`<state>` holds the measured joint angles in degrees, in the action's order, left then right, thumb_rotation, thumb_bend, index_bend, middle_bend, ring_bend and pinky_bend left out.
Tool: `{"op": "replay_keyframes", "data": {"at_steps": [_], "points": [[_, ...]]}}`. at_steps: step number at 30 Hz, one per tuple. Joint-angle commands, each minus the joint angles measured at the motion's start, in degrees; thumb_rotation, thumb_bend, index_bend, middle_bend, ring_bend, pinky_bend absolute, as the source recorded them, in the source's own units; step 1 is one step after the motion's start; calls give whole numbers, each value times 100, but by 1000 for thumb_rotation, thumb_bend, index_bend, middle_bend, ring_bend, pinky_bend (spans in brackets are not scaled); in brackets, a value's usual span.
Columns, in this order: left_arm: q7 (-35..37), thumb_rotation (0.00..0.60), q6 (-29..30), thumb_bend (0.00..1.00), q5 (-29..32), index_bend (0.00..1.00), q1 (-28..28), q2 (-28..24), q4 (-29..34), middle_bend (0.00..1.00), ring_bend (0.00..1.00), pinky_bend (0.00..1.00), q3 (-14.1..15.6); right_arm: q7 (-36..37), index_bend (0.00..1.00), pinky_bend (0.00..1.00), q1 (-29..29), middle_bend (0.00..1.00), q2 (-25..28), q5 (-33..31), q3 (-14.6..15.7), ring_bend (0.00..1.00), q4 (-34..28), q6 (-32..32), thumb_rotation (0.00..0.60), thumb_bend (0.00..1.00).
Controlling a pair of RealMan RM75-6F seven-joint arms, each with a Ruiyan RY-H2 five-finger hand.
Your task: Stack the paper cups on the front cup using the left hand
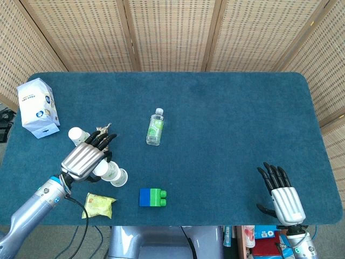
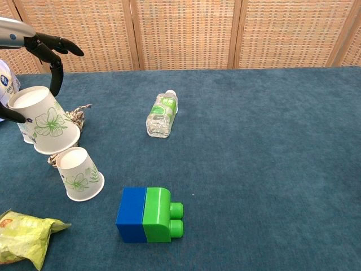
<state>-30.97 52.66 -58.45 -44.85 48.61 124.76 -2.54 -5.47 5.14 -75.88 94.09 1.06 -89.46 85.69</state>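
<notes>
Left hand [image 1: 85,159] is gripping an upturned paper cup [image 2: 44,121] just above the front cup [image 2: 79,174], mouth down, lining it up for stacking, while right hand [image 1: 282,193] is idling, fingers spread.

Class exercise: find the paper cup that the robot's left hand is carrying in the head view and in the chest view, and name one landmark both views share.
Head view: the carried cup is lower left, under the left hand.
Chest view: it is at the left edge, above the front cup.
Shared landmark: the blue and green block, right of the front cup.
</notes>
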Motion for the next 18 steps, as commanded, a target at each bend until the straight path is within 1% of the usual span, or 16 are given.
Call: {"op": "replay_keyframes", "data": {"at_steps": [1, 10, 18], "points": [[2, 600, -35, 205, -77, 472, 12, 138, -170, 0, 0, 0, 50, -8, 0, 0, -1, 0, -2, 4, 5, 0, 1, -4, 600, 0], [-101, 600, -53, 206, 20, 472, -62, 579, -442, 0, 0, 0, 87, 12, 0, 0, -10, 0, 3, -13, -21, 0, 2, 19, 600, 0], [-458, 600, -21, 206, 430, 472, -235, 989, -752, 0, 0, 0, 152, 23, 0, 0, -36, 0, 1, -23, -57, 0, 2, 91, 600, 0]]}}
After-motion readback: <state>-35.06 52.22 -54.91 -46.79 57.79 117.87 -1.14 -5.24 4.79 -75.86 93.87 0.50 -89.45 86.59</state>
